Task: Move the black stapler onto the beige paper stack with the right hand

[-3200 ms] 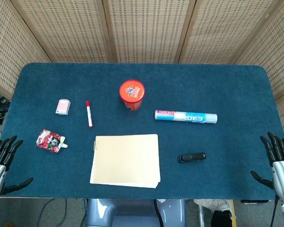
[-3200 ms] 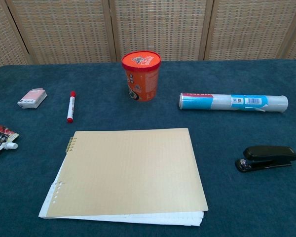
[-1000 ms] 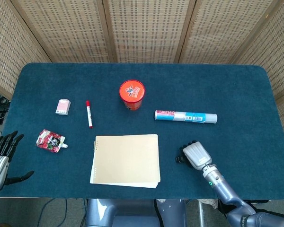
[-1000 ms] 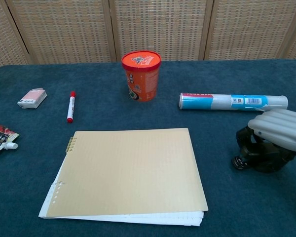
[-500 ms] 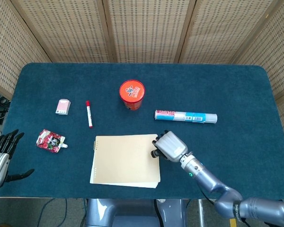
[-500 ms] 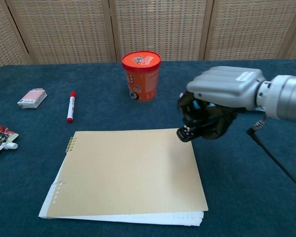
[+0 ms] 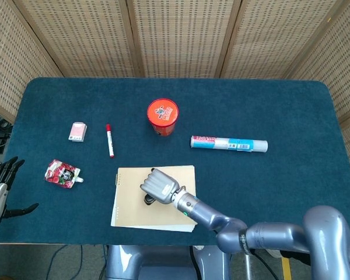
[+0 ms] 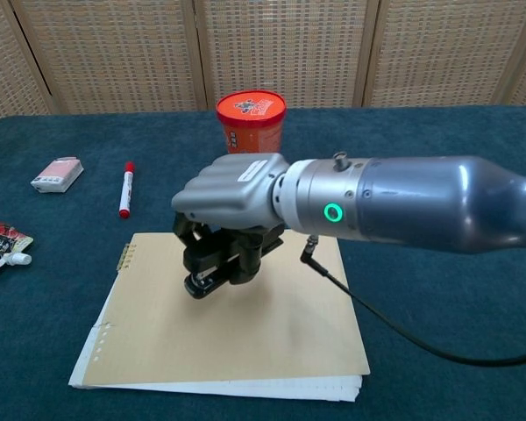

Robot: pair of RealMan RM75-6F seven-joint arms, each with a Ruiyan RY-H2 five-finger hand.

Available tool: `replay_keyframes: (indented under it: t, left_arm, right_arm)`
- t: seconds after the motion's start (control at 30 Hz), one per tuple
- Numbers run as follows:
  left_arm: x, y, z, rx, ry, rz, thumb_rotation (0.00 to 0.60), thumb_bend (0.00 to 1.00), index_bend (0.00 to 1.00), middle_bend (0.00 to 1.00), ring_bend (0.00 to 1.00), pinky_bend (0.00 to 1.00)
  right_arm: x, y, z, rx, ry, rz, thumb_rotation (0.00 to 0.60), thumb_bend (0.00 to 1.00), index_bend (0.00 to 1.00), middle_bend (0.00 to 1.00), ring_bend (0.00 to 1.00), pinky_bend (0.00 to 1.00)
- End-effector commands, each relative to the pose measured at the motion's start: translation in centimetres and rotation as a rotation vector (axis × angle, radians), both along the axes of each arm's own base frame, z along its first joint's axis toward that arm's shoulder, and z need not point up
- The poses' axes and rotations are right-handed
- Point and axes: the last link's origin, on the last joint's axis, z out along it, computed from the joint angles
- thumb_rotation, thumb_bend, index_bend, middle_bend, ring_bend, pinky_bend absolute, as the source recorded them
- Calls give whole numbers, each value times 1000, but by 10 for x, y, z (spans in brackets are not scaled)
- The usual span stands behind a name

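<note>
The black stapler [image 8: 212,268] [image 7: 149,200] hangs in the grip of my right hand [image 8: 232,210] [image 7: 159,185], just above the middle of the beige paper stack [image 8: 272,316] [image 7: 131,209]. Whether the stapler touches the paper I cannot tell. The fingers curl down around its body, and both its front and rear ends show past them. The stack lies near the table's front edge, a few white sheets sticking out beneath it. At the far left edge of the head view my left hand [image 7: 0,189] sits off the table, fingers apart and holding nothing.
An orange cup [image 8: 250,123] stands behind the stack. A red marker [image 8: 124,189], a pink eraser [image 8: 57,174] and a snack pouch [image 8: 0,244] lie to the left. A plastic-wrapped roll [image 7: 228,143] lies right of the cup. My right forearm [image 8: 403,206] spans the table's right half.
My right hand has carried the stapler leftward from the table right of the stack to over its middle. The left hand has barely moved.
</note>
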Motion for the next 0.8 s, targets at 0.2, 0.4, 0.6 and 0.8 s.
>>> replay_keyframes:
  t: [0.2,0.4,0.6,0.8]
  left_arm:
    - [-6,5,2,1,-6,25,600,0,0,0,0,0]
    - [-7,6,4,0,-11,27,600,0,0,0,0,0]
    - [-5,6,5,0,-27,20,600,0,0,0,0,0]
    - [-2,3,7,3,-35,4,600,0,0,0,0,0]
  right_arm:
    - [2,9,-33,18,91,50,600,304,380,450,426,387]
    - [-7,9,-29,25,120,47,600,83,0,51,105,52]
    - [-10,10,-5,-19,101,67,600,84,0,63,104,47]
    - [-32,5,53,-151,84,89,600,83,0,55,104,46]
